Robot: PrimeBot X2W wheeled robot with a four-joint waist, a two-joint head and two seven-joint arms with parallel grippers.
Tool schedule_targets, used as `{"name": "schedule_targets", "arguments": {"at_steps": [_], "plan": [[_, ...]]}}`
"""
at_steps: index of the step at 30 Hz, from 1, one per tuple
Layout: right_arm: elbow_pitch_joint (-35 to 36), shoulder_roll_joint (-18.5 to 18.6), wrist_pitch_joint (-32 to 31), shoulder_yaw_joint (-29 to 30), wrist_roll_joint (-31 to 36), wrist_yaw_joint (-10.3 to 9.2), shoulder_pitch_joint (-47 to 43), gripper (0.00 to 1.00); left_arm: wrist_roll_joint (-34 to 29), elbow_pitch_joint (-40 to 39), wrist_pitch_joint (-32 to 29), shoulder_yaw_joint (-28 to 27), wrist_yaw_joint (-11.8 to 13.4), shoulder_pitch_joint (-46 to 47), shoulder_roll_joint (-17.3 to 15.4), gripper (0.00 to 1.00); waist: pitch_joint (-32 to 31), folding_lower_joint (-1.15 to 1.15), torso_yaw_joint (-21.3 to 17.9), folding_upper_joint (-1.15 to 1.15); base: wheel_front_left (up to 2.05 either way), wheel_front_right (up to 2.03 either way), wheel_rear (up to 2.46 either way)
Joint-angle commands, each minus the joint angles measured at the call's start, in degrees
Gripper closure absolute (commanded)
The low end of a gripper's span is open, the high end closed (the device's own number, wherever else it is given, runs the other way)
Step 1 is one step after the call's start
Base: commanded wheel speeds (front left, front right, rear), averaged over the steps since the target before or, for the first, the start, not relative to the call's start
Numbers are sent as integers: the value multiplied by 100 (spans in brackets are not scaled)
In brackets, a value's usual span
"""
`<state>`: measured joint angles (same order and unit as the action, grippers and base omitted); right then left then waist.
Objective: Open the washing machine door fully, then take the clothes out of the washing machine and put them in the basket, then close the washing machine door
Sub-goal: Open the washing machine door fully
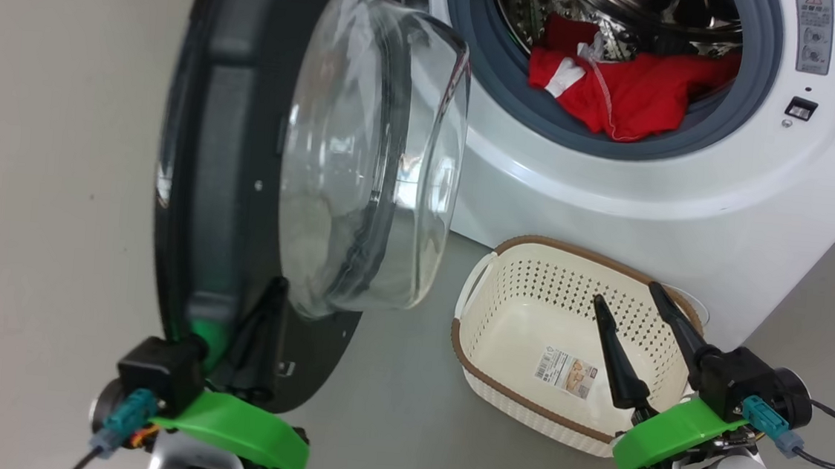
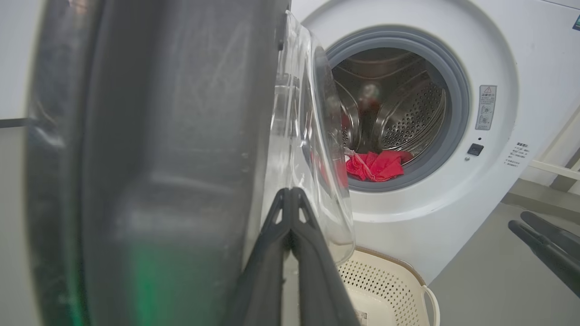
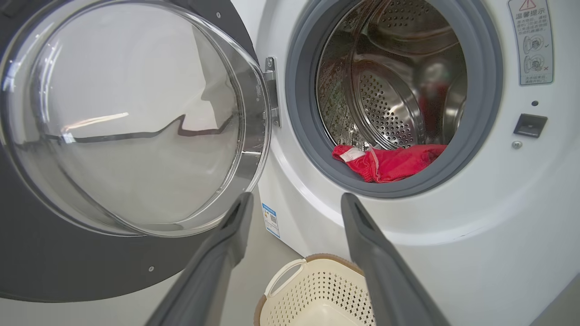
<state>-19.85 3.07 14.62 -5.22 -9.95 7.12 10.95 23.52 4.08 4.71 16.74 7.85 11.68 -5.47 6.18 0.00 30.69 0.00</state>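
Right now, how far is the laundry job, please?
Done so far: the door stands swung wide from the washing machine. In hand: the shut left jaws lie at the door's inner face, perhaps pushing it, and the right jaws hang open near the basket. Left: the red clothes lie in the drum, the basket holds none of them, and the door is not yet closed.

Free to pass straight into the round opening of the washing machine (image 1: 613,205), with just the clothes (image 1: 637,95) heaped on its lower lip. Blocked on the left by the washing machine door (image 1: 224,137), swung out over the floor (image 1: 389,411) with bulging glass. Free inside the basket (image 1: 525,288), just beside the machine front.
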Motion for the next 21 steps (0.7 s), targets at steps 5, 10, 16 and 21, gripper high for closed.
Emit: {"name": "schedule_targets", "arguments": {"at_steps": [5, 10, 16, 21], "plan": [[78, -19, 38, -180, 105, 36, 238, 0, 62, -124, 93, -513, 277, 87, -220, 100, 98, 0, 13, 0, 0, 0, 0], [31, -19, 38, -169, 180, 36, 251, 0, 99, -102, 147, -757, 452, 136, -300, 100, 155, 0, 12, 0, 0, 0, 0], [28, -19, 38, -139, 240, 36, 245, 0, 142, 107, 274, -1016, 573, 200, -424, 100, 179, 0, -2, 0, 0, 0, 0], [17, -18, 38, -154, 290, 36, 240, 0, 249, 494, 512, -1211, 536, 338, -487, 100, 203, 0, -16, 0, 0, 0, 0]]}}
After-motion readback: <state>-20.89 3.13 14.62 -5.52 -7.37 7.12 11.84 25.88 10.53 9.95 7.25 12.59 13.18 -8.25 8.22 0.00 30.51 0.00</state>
